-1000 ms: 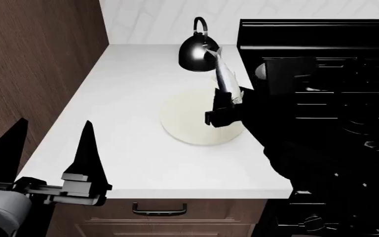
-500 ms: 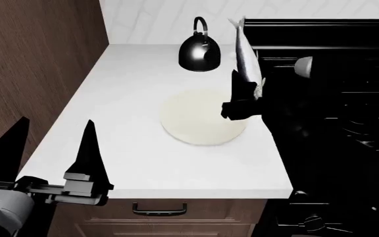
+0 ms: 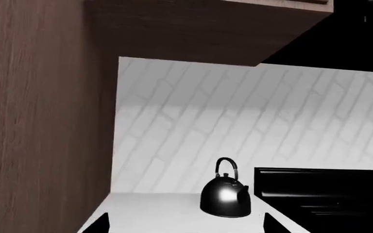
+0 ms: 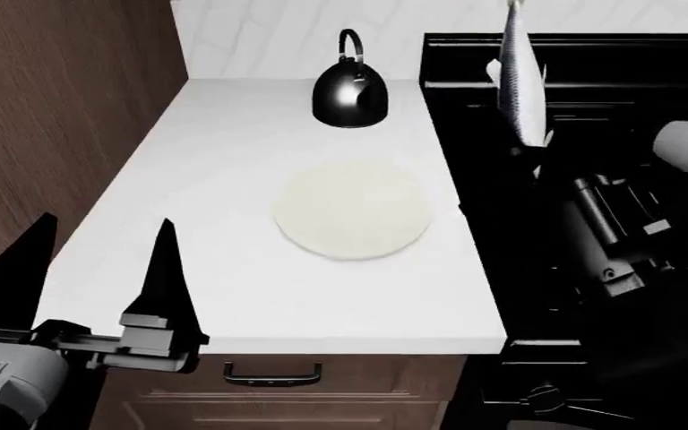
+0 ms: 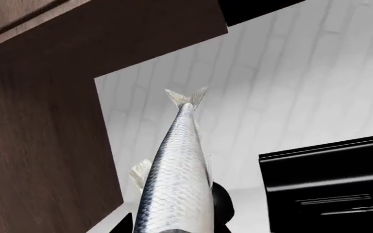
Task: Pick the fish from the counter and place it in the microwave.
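Observation:
The silvery fish hangs tail-up over the black stove, with my right gripper shut on its lower body. In the right wrist view the fish rises from between the dark fingers to its tail fin near the backsplash. My left gripper stands open and holds nothing at the front left corner of the white counter, and its two tips show low in the left wrist view. A black underside hangs above the stove; I cannot tell whether it is the microwave.
A round cream plate lies mid-counter and a black kettle stands at the back by the tiled wall. The black stove adjoins the counter on the right. A tall brown cabinet wall bounds the left, with an upper cabinet overhead.
My right gripper has carried the fish up and to the right, from over the plate to above the stove. The left gripper has stayed put.

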You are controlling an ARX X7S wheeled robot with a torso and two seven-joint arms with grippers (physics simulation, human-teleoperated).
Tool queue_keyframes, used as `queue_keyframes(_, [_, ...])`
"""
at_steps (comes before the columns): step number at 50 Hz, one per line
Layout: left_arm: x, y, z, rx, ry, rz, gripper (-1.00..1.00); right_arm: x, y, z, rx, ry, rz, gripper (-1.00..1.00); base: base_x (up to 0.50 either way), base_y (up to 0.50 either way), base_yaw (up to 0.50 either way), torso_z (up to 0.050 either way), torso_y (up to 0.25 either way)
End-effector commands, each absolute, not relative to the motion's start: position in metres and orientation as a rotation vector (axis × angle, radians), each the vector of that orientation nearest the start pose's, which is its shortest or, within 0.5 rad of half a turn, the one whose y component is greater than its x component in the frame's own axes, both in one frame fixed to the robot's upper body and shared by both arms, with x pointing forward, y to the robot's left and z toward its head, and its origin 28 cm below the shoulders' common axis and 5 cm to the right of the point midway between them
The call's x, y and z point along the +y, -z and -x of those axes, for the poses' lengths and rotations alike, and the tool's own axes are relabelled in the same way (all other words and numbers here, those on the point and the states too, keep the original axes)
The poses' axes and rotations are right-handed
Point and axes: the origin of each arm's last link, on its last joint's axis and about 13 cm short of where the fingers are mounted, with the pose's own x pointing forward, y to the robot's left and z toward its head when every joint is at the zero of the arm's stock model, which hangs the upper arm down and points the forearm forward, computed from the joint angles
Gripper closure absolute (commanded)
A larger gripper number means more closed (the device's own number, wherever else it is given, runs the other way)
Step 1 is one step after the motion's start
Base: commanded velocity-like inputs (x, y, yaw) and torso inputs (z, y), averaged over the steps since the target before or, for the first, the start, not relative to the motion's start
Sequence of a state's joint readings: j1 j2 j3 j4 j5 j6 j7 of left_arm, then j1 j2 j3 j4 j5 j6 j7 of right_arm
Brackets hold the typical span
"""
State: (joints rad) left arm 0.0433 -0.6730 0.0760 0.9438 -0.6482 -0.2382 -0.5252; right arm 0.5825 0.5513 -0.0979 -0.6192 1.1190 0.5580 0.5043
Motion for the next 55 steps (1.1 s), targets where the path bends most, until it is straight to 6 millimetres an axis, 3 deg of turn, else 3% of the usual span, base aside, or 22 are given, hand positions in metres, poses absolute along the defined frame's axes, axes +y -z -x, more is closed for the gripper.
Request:
queue_keyframes(1, [0.2344, -0.1794, -0.1491, -0.415, 0.111, 0.065, -1.00, -0.1265, -0.2397, -0.2231, -0.382, -0.255, -0.291, 1.00, -0.09, -0.44, 0.00, 0.000, 0.000])
queue_keyframes(55, [0.2311, -0.1821, -0.1492, -0.422, 0.116, 0.060, -1.00, -0.1235, -0.2453, -0.2190, -0.415, -0.281, -0.296, 1.00, -0.01, -0.43, 0.00, 0.000, 0.000])
